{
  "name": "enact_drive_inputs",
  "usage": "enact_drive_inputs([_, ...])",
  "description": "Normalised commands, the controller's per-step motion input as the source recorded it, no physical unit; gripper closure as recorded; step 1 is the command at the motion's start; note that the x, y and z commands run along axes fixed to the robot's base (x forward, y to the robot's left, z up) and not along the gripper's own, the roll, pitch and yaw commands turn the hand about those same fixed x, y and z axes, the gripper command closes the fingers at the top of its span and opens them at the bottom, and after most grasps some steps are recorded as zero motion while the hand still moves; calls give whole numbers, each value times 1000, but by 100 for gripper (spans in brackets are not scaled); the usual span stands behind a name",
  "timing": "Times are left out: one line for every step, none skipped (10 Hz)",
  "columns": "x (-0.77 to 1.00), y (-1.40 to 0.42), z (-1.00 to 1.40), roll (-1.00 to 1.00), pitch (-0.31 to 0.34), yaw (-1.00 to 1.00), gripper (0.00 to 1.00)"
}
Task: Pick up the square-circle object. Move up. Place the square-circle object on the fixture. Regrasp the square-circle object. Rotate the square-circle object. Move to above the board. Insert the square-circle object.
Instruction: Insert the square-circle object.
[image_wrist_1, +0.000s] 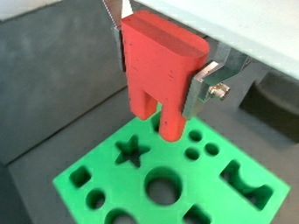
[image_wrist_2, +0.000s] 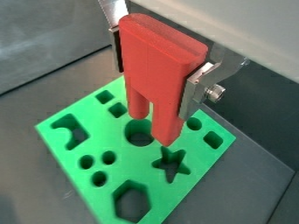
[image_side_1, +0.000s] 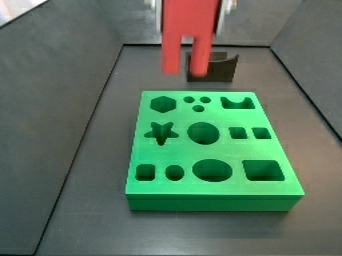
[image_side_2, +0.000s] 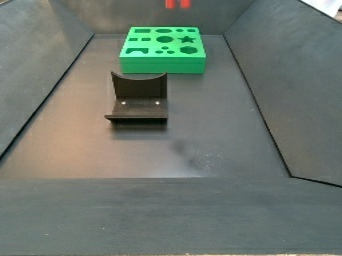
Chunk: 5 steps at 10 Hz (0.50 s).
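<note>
Now, line by line:
Hand: the hand (image_wrist_1: 163, 74) hangs above the board, its silver fingers (image_wrist_2: 201, 80) closed on the flanks of the square-circle object; in a side view only its lowest part shows at the upper edge.
Square-circle object: the red square-circle object (image_wrist_1: 162, 66) is held upright, its two legs pointing down, clear of the board's top face in both wrist views and in a side view (image_side_1: 187, 35).
Board: the green board (image_side_1: 211, 152) lies flat on the dark floor (image_side_2: 201, 150), its star, hexagon, round and square holes open upward.
Fixture: the fixture (image_side_2: 138, 97) stands on the floor apart from the board, nothing resting on it.
</note>
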Motion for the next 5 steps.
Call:
enact_drive_inputs([-263, -577, -406, 114, -197, 0, 100])
enact_drive_inputs([-206, -609, -303, 146, -170, 0, 100])
enact_drive_inputs([-111, -634, -349, 177, -119, 0, 100])
enact_drive_inputs([-77, -580, -469, 130, -91, 0, 100])
enact_drive_inputs([-14, -609, -489, 204, -71, 0, 100])
